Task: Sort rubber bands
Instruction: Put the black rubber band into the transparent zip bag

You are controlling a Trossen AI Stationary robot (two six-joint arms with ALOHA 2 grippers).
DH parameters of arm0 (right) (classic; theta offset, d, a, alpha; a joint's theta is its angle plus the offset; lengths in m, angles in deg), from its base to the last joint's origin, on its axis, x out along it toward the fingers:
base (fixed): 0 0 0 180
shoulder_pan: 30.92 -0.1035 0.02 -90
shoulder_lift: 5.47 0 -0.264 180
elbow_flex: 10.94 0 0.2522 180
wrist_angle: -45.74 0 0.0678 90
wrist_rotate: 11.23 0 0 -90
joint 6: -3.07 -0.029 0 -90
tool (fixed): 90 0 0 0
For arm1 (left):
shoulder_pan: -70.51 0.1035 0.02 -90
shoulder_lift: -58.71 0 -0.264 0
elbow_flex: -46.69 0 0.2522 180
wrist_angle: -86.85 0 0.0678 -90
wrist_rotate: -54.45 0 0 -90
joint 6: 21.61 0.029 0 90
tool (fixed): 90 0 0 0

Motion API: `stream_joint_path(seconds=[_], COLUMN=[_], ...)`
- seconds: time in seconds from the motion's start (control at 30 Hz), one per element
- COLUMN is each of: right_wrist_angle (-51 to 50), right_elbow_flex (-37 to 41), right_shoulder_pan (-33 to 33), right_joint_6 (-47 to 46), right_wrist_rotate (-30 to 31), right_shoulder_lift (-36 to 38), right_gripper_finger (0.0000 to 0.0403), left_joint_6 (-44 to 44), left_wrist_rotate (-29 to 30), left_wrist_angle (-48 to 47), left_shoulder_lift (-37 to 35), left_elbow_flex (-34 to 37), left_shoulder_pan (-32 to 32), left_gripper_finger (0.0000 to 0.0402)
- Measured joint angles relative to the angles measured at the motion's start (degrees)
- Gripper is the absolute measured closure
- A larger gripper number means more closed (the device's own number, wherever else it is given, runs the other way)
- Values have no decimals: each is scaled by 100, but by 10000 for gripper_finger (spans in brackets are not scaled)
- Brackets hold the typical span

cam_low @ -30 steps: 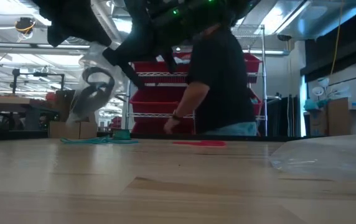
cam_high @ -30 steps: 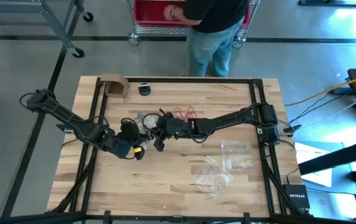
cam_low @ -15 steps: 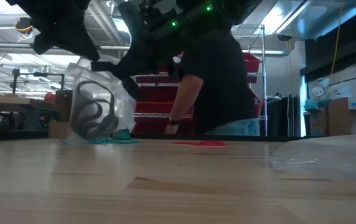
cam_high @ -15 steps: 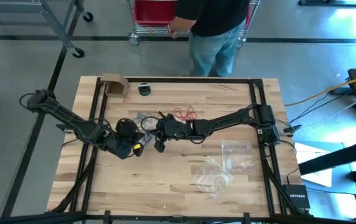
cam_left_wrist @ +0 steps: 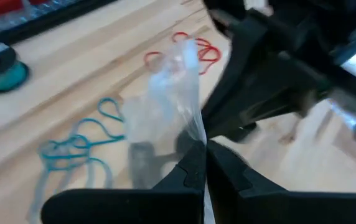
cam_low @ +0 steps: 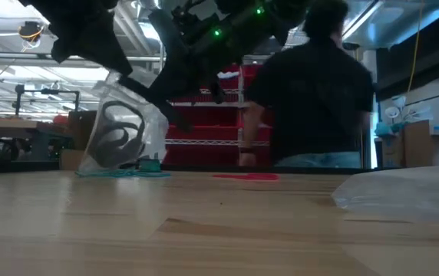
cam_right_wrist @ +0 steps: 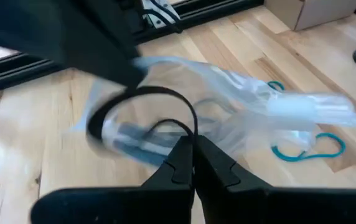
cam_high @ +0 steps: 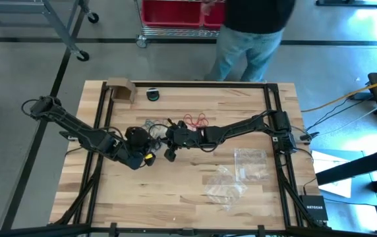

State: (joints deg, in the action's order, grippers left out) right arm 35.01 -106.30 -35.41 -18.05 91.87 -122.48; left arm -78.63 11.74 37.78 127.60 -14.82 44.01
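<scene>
A clear plastic bag (cam_low: 120, 136) with black rubber bands (cam_right_wrist: 142, 102) inside hangs just over the table's middle left, between my two grippers. My left gripper (cam_left_wrist: 200, 163) is shut on it, and so is my right gripper (cam_right_wrist: 189, 152), which comes in from the table's right. In the high view they meet at the bag (cam_high: 154, 127). Teal rubber bands (cam_left_wrist: 72, 149) lie loose on the wood under and beside the bag. Red rubber bands (cam_left_wrist: 190, 53) lie a little farther right. Whether the bag's lower end touches the table, I cannot tell. My left gripper pinches a thin edge of the clear bag (cam_left_wrist: 195, 127) between its two fingertips, slanting down from the table's left. The bag stands up past the fingers, crumpled. My right gripper pinches the bag's wall (cam_right_wrist: 165, 127) beside a black band, slanting down from the right. Whether a band lies between the fingers, I cannot tell.
Two more clear bags (cam_high: 250, 164) (cam_high: 225, 187) lie at the near right. A cardboard box (cam_high: 120, 90) and a green reel (cam_high: 152, 94) sit at the far left edge. A person (cam_high: 254, 26) stands beyond the far edge by a red-binned cart.
The bag with the black bands has come down toward the table and opened wider between the two grippers; its lower end now hangs by the teal bands. My left gripper has tipped further down. The person behind the table has stepped to the right.
</scene>
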Motion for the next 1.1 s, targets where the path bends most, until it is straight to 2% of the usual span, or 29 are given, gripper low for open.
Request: stream_joint_path(seconds=[0.17,0.27,0.33,0.47,0.7,1.1], right_wrist_angle=[-584,-1472,-1886,-1918,-1939,-1970], right_elbow_flex=[-431,-899,-1191,-1371,-1154,-505], right_shoulder_pan=[0,0,-3,2,8,4], right_joint_6=[-139,-294,-282,-170,-301,-884], right_wrist_rotate=[-227,-430,-303,-93,240,212], right_shoulder_lift=[7,7,7,-5,-15,-21], right_gripper_finger=[397,397,397,397,397,397], left_joint_6=[66,151,156,225,312,643], left_wrist_rotate=[26,24,24,26,14,79], left_wrist_angle=[-170,-158,-145,-134,-123,-36], left_shoulder_lift=[61,79,84,108,77,75], left_elbow_flex=[-48,-50,-50,-54,-54,-54], left_shoulder_pan=[76,72,74,68,57,76], left_gripper_finger=[401,401,402,402,402,401])
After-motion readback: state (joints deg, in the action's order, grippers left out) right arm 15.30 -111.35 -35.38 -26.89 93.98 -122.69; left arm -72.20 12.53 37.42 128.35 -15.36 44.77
